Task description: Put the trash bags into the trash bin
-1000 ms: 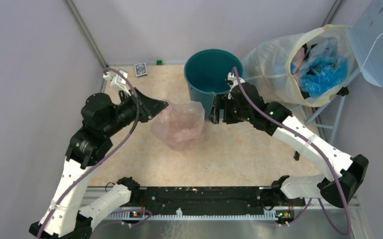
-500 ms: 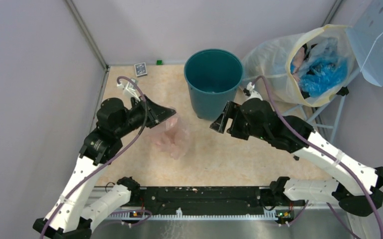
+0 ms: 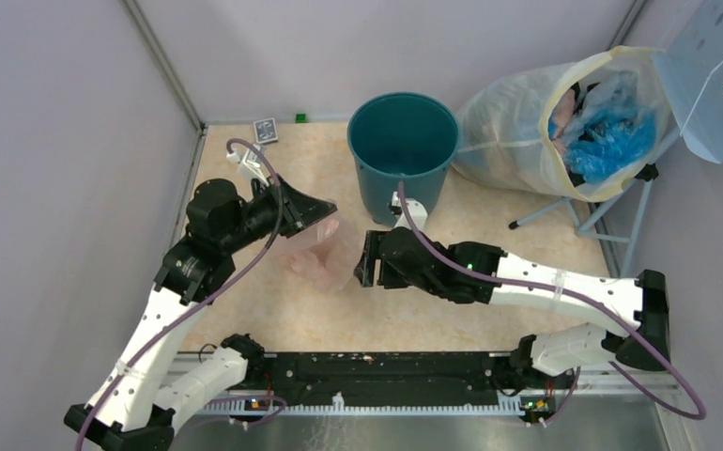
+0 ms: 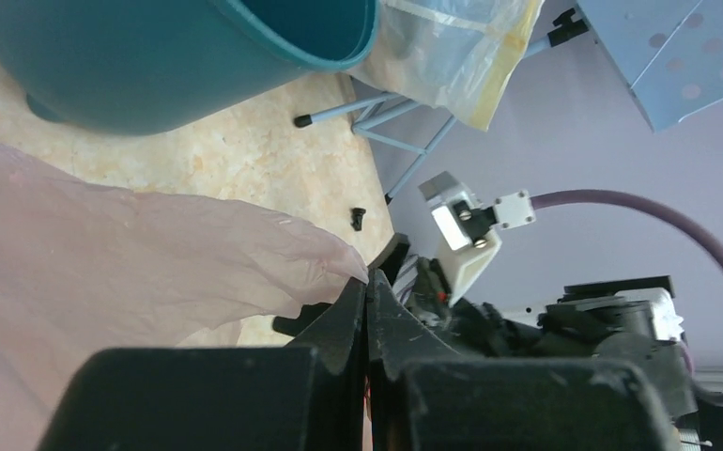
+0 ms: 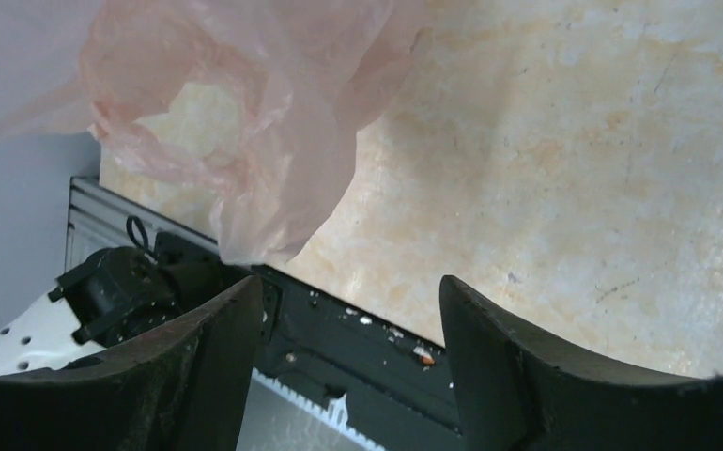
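Beige tabletop (image 3: 489, 211): pink trash bag (image 3: 325, 256) hangs near-left of the teal bin (image 3: 382, 197), left gripper (image 4: 367, 284) clenched on its edge, right gripper (image 3: 366, 260) spread wide beside it; light, limp, likely slippery film, so pinch bunched rim.

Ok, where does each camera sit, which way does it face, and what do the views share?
Top external: above and behind the bases, looking down on the table; shows both arms, left gripper, right gripper, teal bin.
Left wrist: looks along its shut fingers toward the teal bin and the right arm.
Right wrist: looks past its open fingers, down at the table.
Shared: the pink bag, held by the left gripper, shows in all three.
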Controlling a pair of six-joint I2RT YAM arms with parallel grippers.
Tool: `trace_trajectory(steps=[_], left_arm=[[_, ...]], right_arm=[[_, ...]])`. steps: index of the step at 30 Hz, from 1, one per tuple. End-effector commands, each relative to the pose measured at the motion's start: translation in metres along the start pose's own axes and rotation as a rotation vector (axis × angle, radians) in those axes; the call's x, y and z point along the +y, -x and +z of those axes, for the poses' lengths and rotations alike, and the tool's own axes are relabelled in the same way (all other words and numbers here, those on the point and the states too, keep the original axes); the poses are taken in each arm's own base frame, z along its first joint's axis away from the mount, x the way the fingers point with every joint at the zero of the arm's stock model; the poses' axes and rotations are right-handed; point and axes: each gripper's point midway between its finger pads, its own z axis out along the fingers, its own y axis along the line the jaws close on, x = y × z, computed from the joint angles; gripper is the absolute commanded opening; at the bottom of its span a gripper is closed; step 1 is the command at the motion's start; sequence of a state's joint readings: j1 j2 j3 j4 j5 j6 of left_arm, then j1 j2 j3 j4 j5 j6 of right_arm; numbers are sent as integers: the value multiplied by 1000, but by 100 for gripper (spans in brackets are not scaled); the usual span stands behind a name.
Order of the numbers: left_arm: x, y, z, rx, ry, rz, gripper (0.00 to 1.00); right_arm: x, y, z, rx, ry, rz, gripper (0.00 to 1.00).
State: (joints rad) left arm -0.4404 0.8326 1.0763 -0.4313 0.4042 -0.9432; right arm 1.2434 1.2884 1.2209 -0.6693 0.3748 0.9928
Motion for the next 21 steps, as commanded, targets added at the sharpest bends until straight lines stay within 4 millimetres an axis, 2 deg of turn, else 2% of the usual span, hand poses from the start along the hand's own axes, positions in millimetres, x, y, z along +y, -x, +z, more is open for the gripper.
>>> trace_trajectory(steps=[1, 3, 6, 9, 12, 14, 17, 21], left_arm=[[-32, 15, -7, -25, -75, 76, 0], [-35, 17, -7, -20, -72, 90, 0], [-36, 22, -10, -36, -54, 121, 0], [-36, 24, -14, -46, -43, 133, 0], [-34, 23, -14, -47, -38, 123, 0], [-33, 22, -12, -45, -38, 113, 0], [-30, 21, -6, -33, -38, 98, 0], [-23, 19, 5, -12, -28, 84, 0]], right_arm=[[19, 34, 11, -182, 65, 13, 64], [14, 33, 25, -173, 42, 29, 58], [6, 33, 41, -145, 19, 36, 56], [11, 40, 44, -160, 73, 14, 56], [17, 43, 39, -160, 106, -36, 61], [13, 43, 33, -156, 98, -62, 64], [13, 54, 6, -197, 143, -118, 72], [13, 58, -31, -236, 249, -147, 74]])
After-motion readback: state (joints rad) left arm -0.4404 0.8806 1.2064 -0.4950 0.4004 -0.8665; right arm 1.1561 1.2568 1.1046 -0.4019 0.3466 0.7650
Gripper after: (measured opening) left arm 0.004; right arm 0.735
